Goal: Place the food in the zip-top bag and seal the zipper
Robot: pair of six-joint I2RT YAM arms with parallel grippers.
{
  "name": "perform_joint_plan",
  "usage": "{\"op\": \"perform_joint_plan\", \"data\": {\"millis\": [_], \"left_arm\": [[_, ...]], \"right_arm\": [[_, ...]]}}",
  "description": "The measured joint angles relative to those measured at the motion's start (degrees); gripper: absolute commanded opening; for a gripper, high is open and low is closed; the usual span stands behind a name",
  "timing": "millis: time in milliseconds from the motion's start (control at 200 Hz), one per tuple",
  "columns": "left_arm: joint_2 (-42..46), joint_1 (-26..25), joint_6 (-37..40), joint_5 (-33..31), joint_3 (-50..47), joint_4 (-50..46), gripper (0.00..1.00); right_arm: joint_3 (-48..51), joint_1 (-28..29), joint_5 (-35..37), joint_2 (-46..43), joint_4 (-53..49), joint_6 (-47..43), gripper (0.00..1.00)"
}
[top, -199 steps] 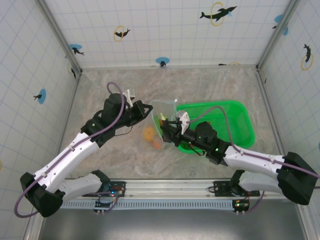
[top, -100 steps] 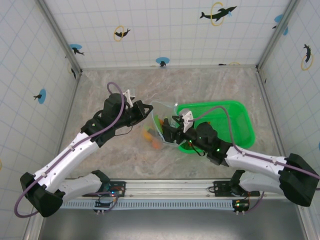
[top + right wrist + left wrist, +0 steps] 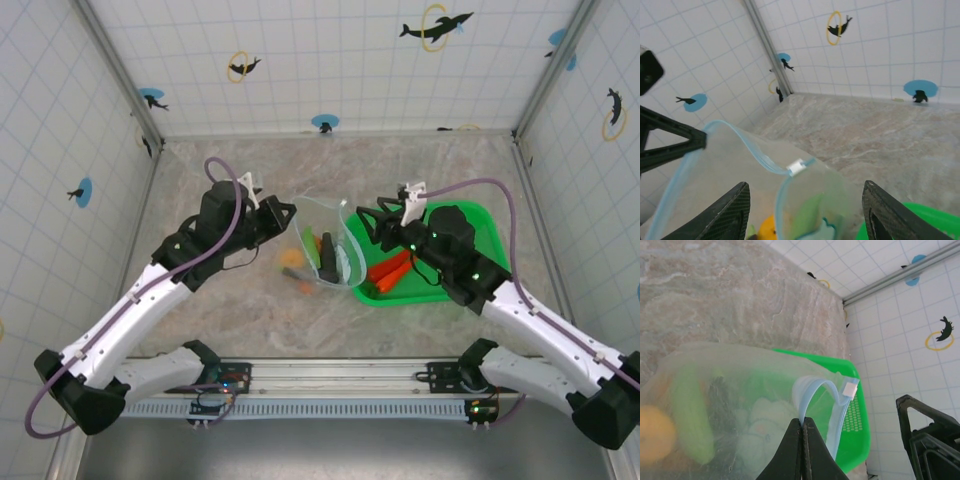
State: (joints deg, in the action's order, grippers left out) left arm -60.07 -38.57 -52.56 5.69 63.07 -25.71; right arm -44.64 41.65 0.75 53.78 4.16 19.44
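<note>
The right claw [image 3: 368, 222] has pulled back from the bag mouth since 0.5 s ago. It now hangs released, its 2 black fingers [image 3: 727, 215] spread wide, just beside the clear flexible zip-top bag [image 3: 328, 248] and apart from it. Its arm has shifted over the green plastic basket [image 3: 488, 232], uncovering orange-red toy carrots [image 3: 390, 270] lying in it. The left claw [image 3: 801, 422] stays clenched on the thin light-blue zipper strip [image 3: 799, 400] at the bag's rim, holding the mouth up and open. Inside the bag lie a green toy cucumber [image 3: 690, 415], a dark long piece [image 3: 722, 407], an orange round piece [image 3: 655, 432] and pale pieces [image 3: 762, 420]. The bag sits between the 2 claws, just beside the basket's left edge on the marbled counter [image 3: 420, 165].
</note>
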Motion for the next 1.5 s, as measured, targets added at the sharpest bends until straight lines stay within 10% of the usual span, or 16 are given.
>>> {"op": "perform_joint_plan", "data": {"millis": [410, 1181, 1501], "left_arm": [[0.5, 0.0, 3.1, -0.6, 0.0, -3.3, 0.0], [2.2, 0.0, 3.3, -0.9, -2.1, -3.4, 0.0], [2.2, 0.0, 3.3, -0.9, -2.1, -3.4, 0.0]], "right_arm": [[7.6, -10.5, 1.8, 3.5, -17.0, 10.6, 0.59], [5.4, -11.0, -2.9, 23.6, -27.9, 22.9, 0.6], [3.5, -10.6, -1.7, 30.5, -23.5, 24.3, 0.37]]}}
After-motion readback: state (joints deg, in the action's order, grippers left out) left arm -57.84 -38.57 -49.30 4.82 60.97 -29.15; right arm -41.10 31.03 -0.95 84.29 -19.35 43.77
